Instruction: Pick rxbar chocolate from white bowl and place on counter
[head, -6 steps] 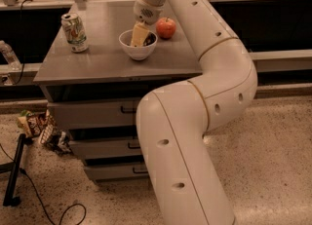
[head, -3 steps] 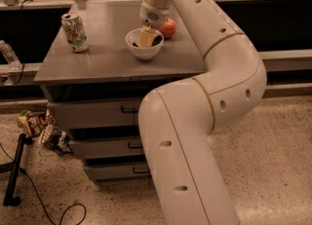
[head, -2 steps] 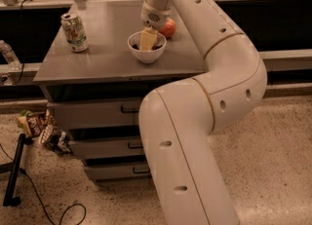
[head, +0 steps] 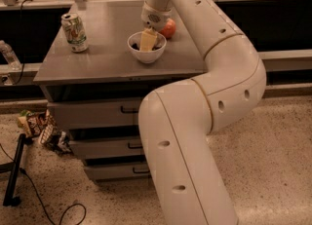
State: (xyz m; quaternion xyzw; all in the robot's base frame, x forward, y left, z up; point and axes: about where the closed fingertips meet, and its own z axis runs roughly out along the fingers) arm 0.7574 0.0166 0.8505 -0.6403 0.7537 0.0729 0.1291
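Observation:
The white bowl [head: 146, 53] stands on the grey counter [head: 107, 58], right of centre. My gripper [head: 147, 42] reaches down from the arm's wrist into the bowl, its pale fingers [head: 146, 39] pointing into it. Dark bits of the rxbar chocolate [head: 135, 46] show at the bowl's inside beside the fingers; most of it is hidden by them.
A red apple [head: 168, 28] sits just behind the bowl to the right. A green-and-white soda can [head: 74, 32] stands at the counter's left. My arm fills the right foreground. Snack wrappers [head: 41, 126] and a black stand with cable [head: 14, 170] lie on the floor at left.
The bowl and my gripper have shifted slightly to the right, toward the apple. The gripper has gone deeper into the bowl.

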